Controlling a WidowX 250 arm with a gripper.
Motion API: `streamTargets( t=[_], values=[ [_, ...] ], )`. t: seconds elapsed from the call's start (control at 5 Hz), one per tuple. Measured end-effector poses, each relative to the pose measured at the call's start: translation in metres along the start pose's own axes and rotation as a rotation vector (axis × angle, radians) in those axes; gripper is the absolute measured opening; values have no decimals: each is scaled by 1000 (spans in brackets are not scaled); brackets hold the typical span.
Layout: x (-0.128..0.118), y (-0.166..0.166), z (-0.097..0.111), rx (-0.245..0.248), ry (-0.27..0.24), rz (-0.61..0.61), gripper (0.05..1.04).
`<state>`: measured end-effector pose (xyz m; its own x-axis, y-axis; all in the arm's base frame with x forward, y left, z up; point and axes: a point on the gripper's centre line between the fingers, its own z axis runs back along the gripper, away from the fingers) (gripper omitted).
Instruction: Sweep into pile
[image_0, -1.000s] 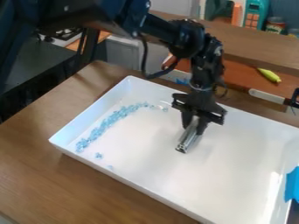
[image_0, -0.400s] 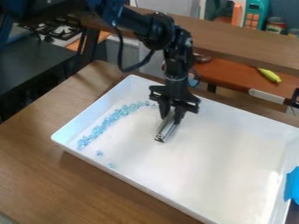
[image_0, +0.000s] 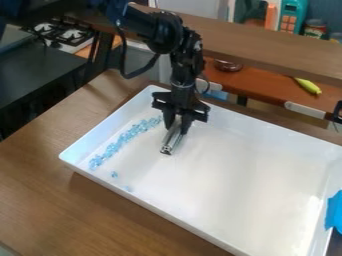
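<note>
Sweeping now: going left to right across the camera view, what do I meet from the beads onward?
Line of pale blue translucent beads → silver metal tool in the jaws → shiny reddish-brown round object → upright orange object → yellow-green elongated object → bright blue patch.

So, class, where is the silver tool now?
In the camera view, the silver tool hangs from the gripper in the left half of the white tray, just right of the upper blue beads.

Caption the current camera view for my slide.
The pincer holds a metal bar beside a curved line of pale blue bits in a white tray.
</note>
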<state>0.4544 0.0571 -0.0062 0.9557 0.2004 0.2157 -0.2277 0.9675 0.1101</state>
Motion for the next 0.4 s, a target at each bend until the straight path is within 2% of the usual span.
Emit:
streamTargets(
  t=[0.2,0.4],
  values=[
    [1,10,-3,70,24,125,370],
    [-4,11,-1,114,91,304,370]
  ],
)
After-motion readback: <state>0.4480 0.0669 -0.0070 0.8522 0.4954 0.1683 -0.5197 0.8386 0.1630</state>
